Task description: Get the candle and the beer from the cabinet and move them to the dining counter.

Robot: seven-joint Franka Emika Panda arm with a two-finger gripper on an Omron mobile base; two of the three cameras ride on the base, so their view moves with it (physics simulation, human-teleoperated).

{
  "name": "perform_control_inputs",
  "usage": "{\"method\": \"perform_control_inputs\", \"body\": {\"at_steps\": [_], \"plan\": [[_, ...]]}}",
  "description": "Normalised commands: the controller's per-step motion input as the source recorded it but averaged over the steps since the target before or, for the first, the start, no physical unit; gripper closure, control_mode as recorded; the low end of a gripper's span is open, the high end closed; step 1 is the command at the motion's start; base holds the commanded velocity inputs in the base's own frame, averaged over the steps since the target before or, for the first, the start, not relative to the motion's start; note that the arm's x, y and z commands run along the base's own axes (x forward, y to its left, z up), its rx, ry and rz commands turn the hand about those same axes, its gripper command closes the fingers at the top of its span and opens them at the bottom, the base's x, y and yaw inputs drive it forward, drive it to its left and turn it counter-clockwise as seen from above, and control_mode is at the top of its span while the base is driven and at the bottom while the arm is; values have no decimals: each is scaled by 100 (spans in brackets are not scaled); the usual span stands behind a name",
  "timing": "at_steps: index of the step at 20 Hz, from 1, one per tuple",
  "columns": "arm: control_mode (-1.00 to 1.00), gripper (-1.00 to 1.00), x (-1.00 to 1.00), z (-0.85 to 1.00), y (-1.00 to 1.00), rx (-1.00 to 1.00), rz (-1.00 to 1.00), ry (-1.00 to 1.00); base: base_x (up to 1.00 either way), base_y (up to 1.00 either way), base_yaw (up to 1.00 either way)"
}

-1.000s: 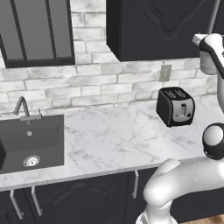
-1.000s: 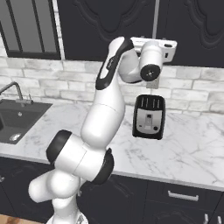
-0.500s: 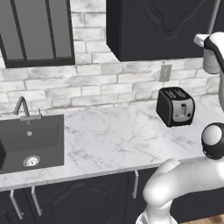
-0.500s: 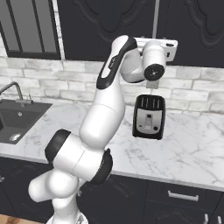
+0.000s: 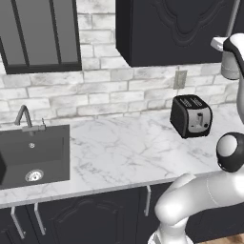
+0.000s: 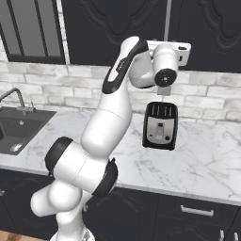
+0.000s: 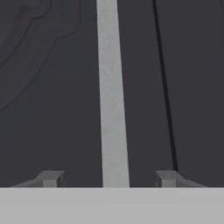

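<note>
The hand [image 7: 107, 179] is held up to the closed cabinet [image 7: 52, 87], fingers apart on either side of its upright grey handle [image 7: 111, 96], behind which candle and beer presumably lie hidden.

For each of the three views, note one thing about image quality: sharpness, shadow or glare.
Left base view: evenly lit, the toaster throws only a faint shadow on the marble worktop. Right base view: crisp, soft highlights on the white arm. Hand view: dim and soft, the grey bar handle blurry-edged on the black cabinet door, between the gripper fingertips.
</note>
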Motion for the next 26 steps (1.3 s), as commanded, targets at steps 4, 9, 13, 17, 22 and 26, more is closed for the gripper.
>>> {"method": "perform_control_inputs", "body": {"at_steps": [4, 9, 13, 17, 22, 26], "plan": [[-100, 100, 0, 0, 0, 0, 0, 0, 0, 0, 0], [-100, 100, 0, 0, 0, 0, 0, 0, 0, 0, 0], [-100, 100, 0, 0, 0, 0, 0, 0, 0, 0, 0], [-100, 100, 0, 0, 0, 0, 0, 0, 0, 0, 0], [-100, 100, -12, 0, 0, 0, 0, 0, 0, 0, 0], [-100, 100, -51, 0, 0, 0, 0, 0, 0, 0, 0]]}}
